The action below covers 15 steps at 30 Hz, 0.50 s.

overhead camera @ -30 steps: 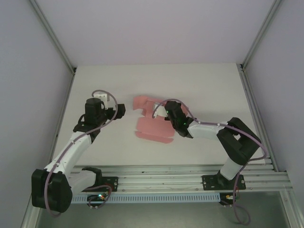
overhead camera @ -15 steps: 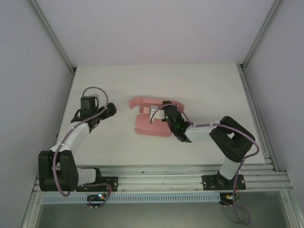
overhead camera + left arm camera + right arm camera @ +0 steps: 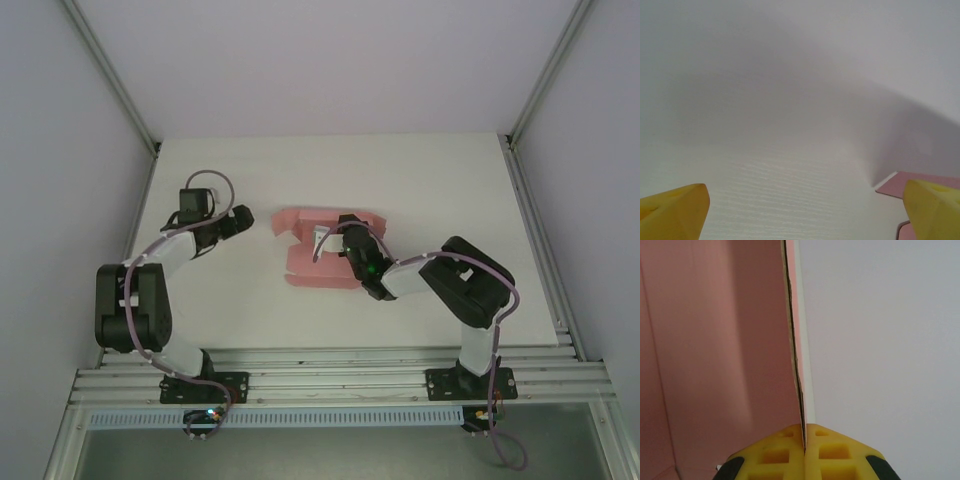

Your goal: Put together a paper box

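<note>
While the right gripper (image 3: 804, 427) stays pinched on an upright wall of the pink paper box (image 3: 305, 272) at mid-desk (image 3: 430, 180), its elbow has swung in closer to the box than half a second ago. The left gripper (image 3: 238, 221), spread and empty, has shifted slightly farther up the desk and sits near the box's left edge, not touching it.

A white table (image 3: 430, 180) lies between pale walls (image 3: 60, 150), an aluminium rail (image 3: 350, 360) along its near edge.
</note>
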Tool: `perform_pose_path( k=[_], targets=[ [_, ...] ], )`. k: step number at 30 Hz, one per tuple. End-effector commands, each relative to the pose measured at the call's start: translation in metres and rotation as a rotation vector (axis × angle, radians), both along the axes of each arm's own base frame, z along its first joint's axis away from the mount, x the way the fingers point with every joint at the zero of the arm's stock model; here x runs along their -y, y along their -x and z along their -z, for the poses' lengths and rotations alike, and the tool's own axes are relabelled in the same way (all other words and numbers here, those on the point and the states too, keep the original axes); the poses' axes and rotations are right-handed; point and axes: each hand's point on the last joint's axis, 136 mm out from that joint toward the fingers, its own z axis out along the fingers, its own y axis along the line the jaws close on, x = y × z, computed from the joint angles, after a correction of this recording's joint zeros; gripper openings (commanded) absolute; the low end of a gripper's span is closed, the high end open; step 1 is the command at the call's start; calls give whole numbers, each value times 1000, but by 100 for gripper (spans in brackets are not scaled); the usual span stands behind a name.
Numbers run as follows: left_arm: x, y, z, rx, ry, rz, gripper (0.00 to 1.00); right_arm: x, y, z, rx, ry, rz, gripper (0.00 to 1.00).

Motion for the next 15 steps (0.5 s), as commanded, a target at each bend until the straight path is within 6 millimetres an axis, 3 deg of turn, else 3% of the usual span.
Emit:
perform_pose_path(
  k=[1, 8, 15],
  targets=[
    [6, -12, -13, 42, 28, 30, 100, -2, 1, 21, -35, 15, -9, 0],
    [13, -37, -3, 21, 27, 76, 100, -4, 0, 19, -19, -15, -16, 0],
    [58, -55, 12, -18, 18, 246, 100, -2, -2, 16, -29, -25, -9, 0]
  ],
)
